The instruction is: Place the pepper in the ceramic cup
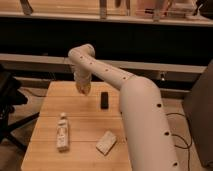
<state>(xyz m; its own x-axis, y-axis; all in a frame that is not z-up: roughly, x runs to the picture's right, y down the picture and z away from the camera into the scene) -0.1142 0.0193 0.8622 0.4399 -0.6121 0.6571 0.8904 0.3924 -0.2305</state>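
Beige block (106, 142) and white bottle (62, 132) lie low on the wooden table (85, 120); gripper (83, 90), pressed together, hangs upper left of centre, near a black object (104, 100)

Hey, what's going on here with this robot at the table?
A white robot arm reaches over a wooden table. Its end effector is shut and hangs over the table's far end. A white bottle, a small black block and a tan block lie on the table, and the arm touches none of them. No pepper or cup is in view, and I can't tell whether the end effector holds anything.
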